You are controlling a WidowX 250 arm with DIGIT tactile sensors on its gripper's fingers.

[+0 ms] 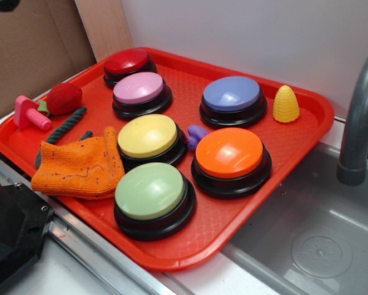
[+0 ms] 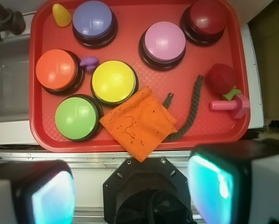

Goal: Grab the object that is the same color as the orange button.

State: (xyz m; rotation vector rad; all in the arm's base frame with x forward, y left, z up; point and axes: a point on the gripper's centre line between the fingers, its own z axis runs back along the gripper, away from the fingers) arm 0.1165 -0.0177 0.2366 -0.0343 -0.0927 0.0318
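The object, a soft orange cloth (image 1: 79, 166) with dark specks, lies crumpled at the near left of the red tray (image 1: 307, 117), next to the yellow and green buttons. In the wrist view the cloth (image 2: 138, 121) has one corner over the tray's (image 2: 130, 14) front rim. The orange button (image 1: 230, 153) with its black base stands on the tray's right side, and the wrist view shows the orange button (image 2: 55, 69) at the left. My gripper (image 2: 130, 191) hovers high, off the tray's front edge, open, with nothing between its fingers (image 2: 212, 184).
On the tray are yellow (image 1: 148, 136), green (image 1: 150, 192), pink (image 1: 139, 89), red (image 1: 127, 61) and blue (image 1: 232, 94) buttons, a yellow cone (image 1: 286, 104), a purple piece (image 1: 197, 134), a strawberry (image 1: 64, 98), a pink bolt (image 1: 29, 114) and a dark rope (image 1: 67, 126). Sink (image 1: 319, 246) and faucet (image 1: 359, 117) lie right.
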